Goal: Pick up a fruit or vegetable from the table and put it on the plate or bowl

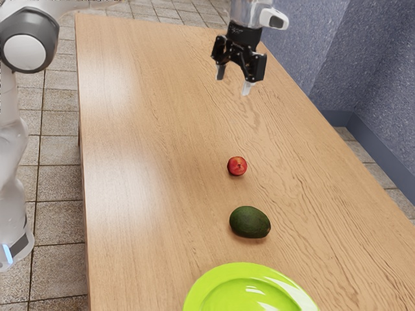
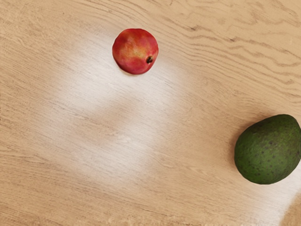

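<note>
Two pickable items lie mid-frame, a small red fruit (image 1: 237, 166) and an avocado (image 1: 249, 222); the gripper (image 1: 233, 81), open and empty at top centre, seemingly must descend onto one.

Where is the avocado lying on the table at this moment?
In the exterior view the avocado lies on the table, low and near the middle, between the red fruit and the plate, touching neither.
</note>
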Robot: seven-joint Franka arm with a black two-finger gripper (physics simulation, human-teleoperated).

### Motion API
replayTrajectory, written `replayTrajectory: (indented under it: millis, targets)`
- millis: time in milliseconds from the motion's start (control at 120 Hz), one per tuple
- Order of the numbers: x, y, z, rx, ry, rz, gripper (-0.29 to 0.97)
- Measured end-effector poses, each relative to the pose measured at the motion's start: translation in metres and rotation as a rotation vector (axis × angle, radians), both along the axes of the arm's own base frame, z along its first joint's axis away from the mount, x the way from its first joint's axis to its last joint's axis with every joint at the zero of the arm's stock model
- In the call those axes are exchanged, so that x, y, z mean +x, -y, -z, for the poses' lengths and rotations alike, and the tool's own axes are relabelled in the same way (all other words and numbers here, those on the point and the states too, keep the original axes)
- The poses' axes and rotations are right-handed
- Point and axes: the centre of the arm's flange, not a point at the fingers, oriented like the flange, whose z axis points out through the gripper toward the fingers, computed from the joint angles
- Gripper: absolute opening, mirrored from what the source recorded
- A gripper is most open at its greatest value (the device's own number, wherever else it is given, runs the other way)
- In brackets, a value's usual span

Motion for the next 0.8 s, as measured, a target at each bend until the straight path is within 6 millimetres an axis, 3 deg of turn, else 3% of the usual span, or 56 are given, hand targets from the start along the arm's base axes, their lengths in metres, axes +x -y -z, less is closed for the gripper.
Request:
replayTrajectory:
  millis: [142, 192, 367, 483, 617, 800]
  targets:
    - [0.002, 0.017, 0.011, -0.034, -0.086, -0.129, 0.68]
    - [-0.002, 0.035, 0.006, -0.038, -0.089, -0.127, 0.68]
    - [0.001, 0.111, 0.018, 0.032, -0.077, 0.014, 0.66]
    - [0.017, 0.133, 0.047, 0.045, -0.102, 0.184, 0.67]
    - [0.026, 0.191, 0.093, 0.015, -0.153, 0.420, 0.68]
    - [0.022, 0.202, 0.162, -0.061, -0.209, 0.571, 0.68]
